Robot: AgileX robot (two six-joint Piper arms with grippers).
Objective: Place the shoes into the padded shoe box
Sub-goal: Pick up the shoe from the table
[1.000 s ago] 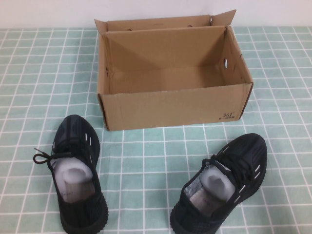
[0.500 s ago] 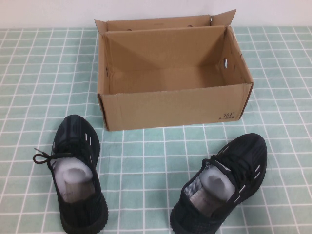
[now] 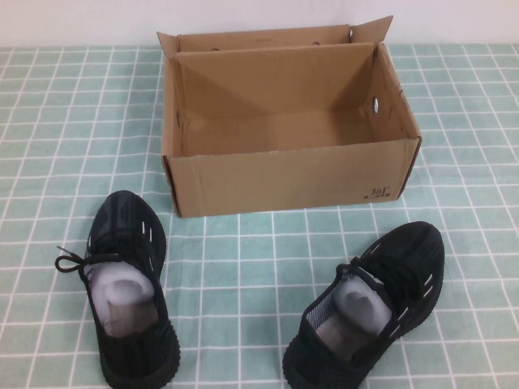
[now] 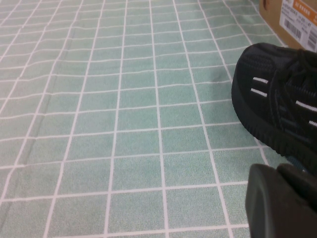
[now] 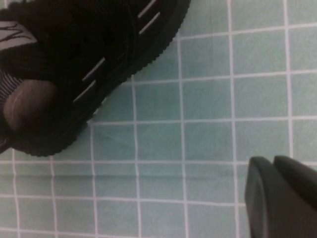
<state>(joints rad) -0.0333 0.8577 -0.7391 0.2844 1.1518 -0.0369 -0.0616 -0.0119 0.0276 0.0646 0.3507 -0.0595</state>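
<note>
Shoes sit on the checked tablecloth (image 3: 243,267) near the open shoe box (image 3: 288,174), left shoe (image 3: 128,288) and right shoe (image 3: 369,300) apart, while left gripper (image 4: 280,198) and right gripper (image 5: 280,193) hover closed, empty.

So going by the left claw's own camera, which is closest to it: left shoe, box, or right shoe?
Left gripper, shut, hovers low over the cloth; right gripper, shut, sits near the right shoe.
1. Left shoe, just ahead.
2. Box, beyond that shoe.
3. Right shoe, outside this view; can't rank it against the box.
</note>
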